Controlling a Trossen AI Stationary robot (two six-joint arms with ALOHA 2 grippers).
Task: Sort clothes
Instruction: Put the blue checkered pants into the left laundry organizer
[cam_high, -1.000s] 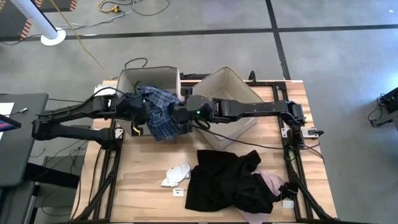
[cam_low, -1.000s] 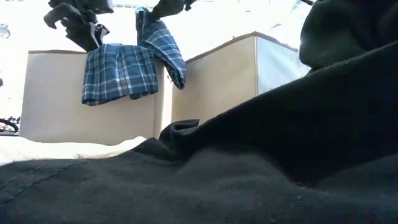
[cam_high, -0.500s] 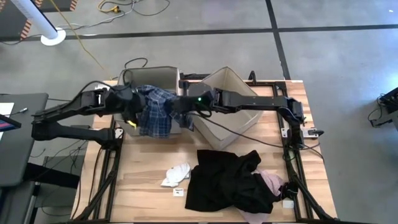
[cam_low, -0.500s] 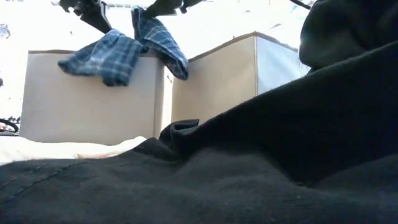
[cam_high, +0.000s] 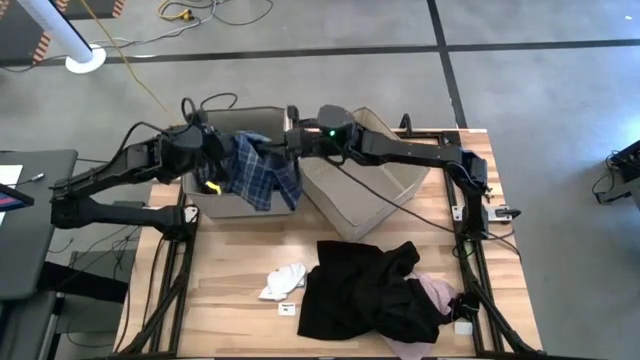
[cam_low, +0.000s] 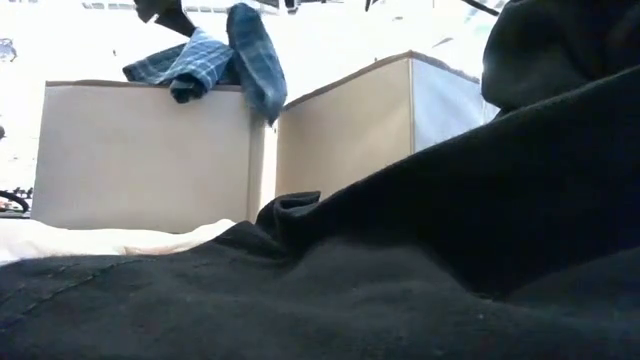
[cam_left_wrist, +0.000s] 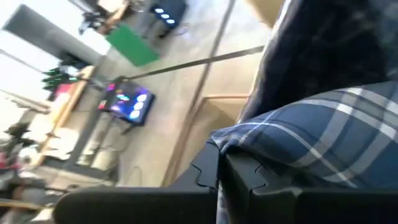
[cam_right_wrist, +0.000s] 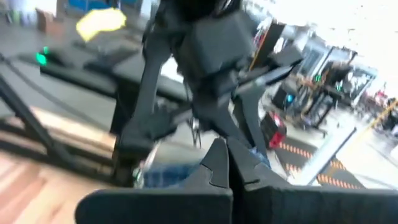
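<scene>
A blue-and-white plaid shirt (cam_high: 258, 172) is held up between the two arms above the left beige box (cam_high: 243, 203), which stands at the far edge of the bench (cam_high: 230, 290). In the high view the shirt is seen draped over the box's opening and its front rim, with one part hanging down at the side nearest the right beige box (cam_high: 372, 190). In the low view the shirt (cam_low: 215, 62) is seen bunched above the top edge of the left box (cam_low: 140, 150), a fold hanging beside the corner where the two boxes meet.

The left gripper (cam_high: 205, 150) is placed at the shirt's left end; in the left wrist view its fingers (cam_left_wrist: 217, 177) are seen closed together, with plaid cloth (cam_left_wrist: 323, 137) lying right against them. The right gripper (cam_high: 296, 140) is placed at the shirt's right end, over the gap between the boxes; in the right wrist view its fingers (cam_right_wrist: 221, 163) are pressed narrow on a bit of blue cloth.

A large black garment (cam_high: 365, 290) is spread at the near edge of the bench, toward the right corner. A pink piece (cam_high: 438, 293) is tucked against its right side, and a small white piece (cam_high: 282, 282) lies just left of it
</scene>
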